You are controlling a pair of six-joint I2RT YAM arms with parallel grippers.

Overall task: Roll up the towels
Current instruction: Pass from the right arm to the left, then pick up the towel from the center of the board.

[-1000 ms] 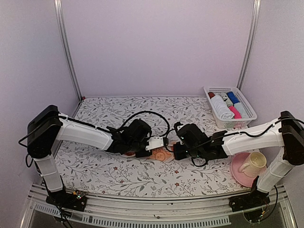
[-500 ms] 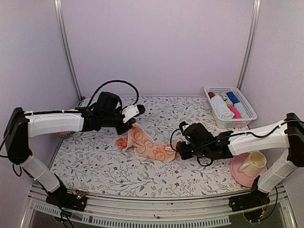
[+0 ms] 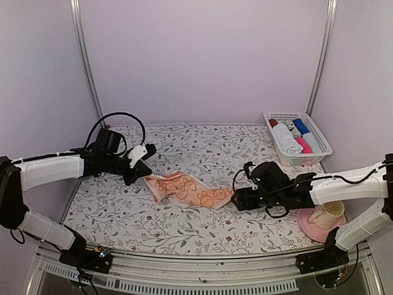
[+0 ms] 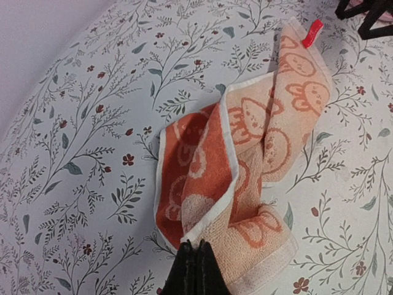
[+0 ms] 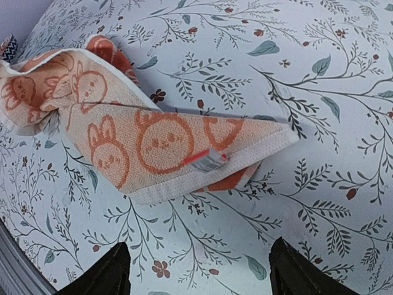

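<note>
The orange-red towel with white cartoon faces lies loosely twisted and partly folded on the floral table, stretched from left to right. My left gripper is at its left end, shut on the white hem of the towel; in the left wrist view the black fingertips pinch that hem. My right gripper sits just right of the towel's other end, open, with nothing between its fingers. In the right wrist view the towel and its red tag lie ahead of the right gripper, apart from it.
A white basket with several rolled cloths stands at the back right. A pink plate with a cream cup sits at the front right, under the right arm. Walls close in at the left, back and right.
The left gripper pulled far left with the towel's end, drawing the towel out along the table. The right gripper opened, let go of the towel and drew back to the right.
</note>
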